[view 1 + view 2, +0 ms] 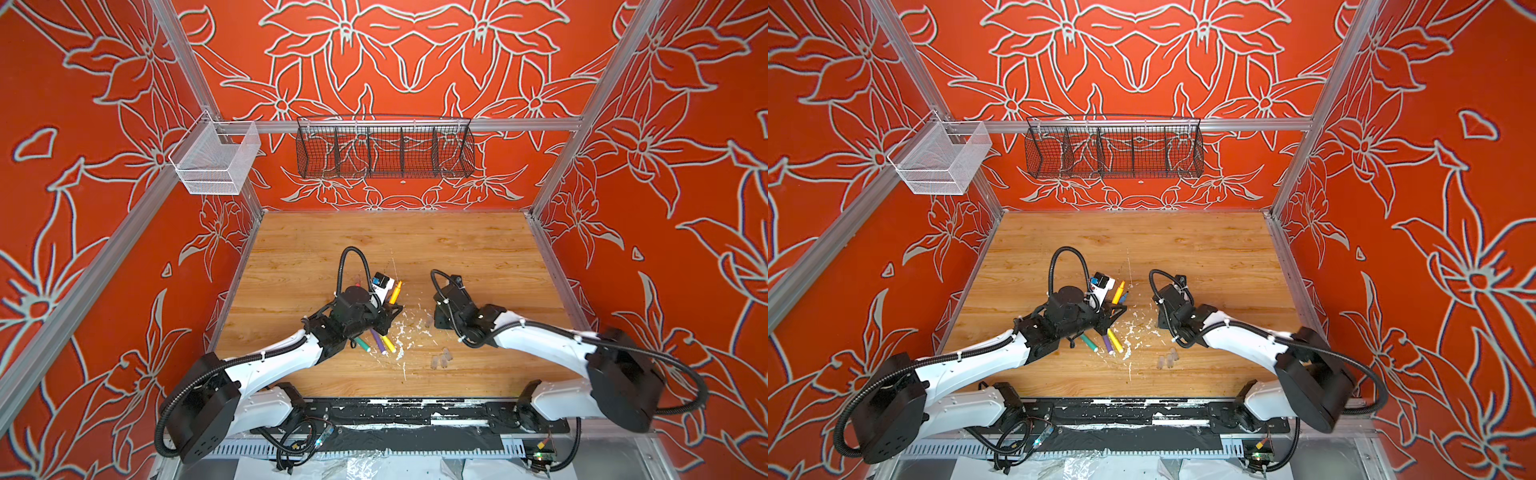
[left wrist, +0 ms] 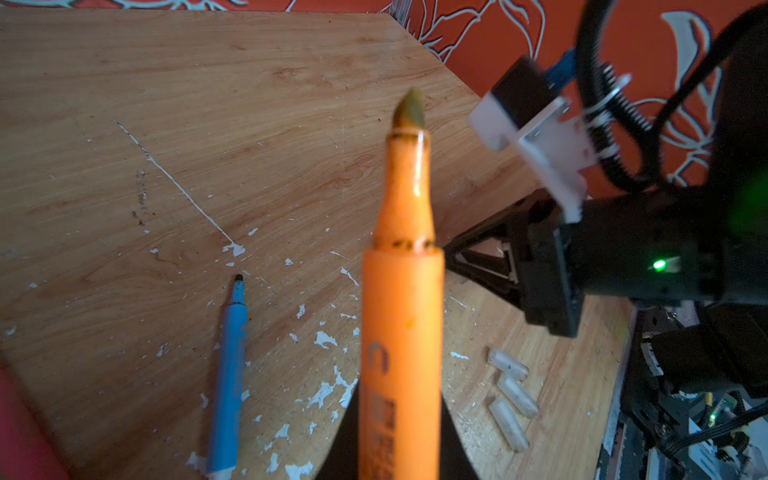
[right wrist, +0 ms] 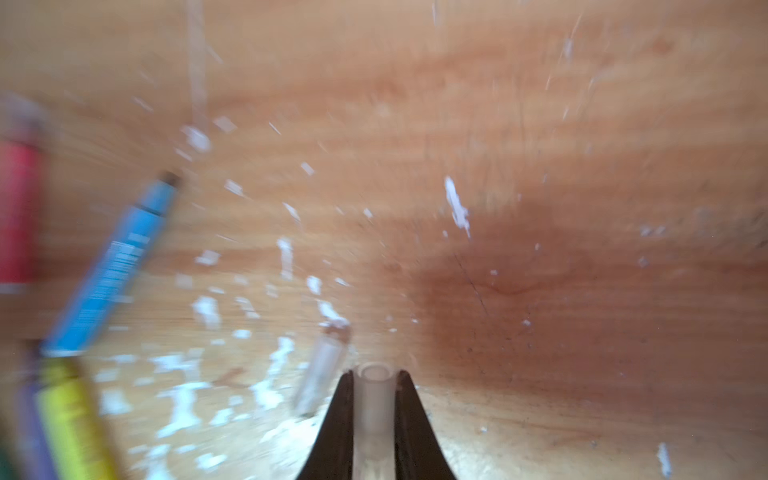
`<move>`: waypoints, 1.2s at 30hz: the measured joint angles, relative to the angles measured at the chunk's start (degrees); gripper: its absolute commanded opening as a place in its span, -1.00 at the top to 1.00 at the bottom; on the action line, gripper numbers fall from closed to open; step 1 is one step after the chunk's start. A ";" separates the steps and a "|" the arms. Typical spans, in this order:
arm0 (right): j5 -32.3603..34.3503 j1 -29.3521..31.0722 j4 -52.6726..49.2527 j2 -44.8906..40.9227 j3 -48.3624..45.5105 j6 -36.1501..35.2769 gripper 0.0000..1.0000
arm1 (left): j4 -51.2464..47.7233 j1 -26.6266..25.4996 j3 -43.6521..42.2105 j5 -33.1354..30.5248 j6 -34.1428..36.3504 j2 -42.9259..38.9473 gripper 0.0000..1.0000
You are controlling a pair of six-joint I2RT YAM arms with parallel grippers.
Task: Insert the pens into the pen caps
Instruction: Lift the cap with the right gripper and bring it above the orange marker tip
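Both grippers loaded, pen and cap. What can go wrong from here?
1. The orange pen sticks far out of the left gripper; pushed off-axis, it may pivot in the grip.
2. The held cap barely protrudes from the right gripper, so the pen could jam against the jaws.
3. A loose cap lies beside that gripper and may get knocked away.

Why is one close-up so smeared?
Right wrist view: streaky blur, likely motion, smears the blue pen and white flecks; the pen cap in the right claw looks sharper. Left wrist view: orange pen slightly soft. Both top views: sharp.
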 measured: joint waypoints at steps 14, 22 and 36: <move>-5.18 0.00 8.61 -30.23 -2.23 0.81 0.89 | 0.94 -8.31 -0.02 -0.22 3.98 -3.69 1.00; -10.43 0.00 21.03 -34.27 -8.98 2.86 0.97 | 2.95 -9.92 -0.70 0.55 4.66 -4.33 1.00; -16.74 0.20 38.12 -24.46 -10.62 4.48 1.00 | 7.58 -10.54 -0.72 2.64 3.52 -3.13 1.00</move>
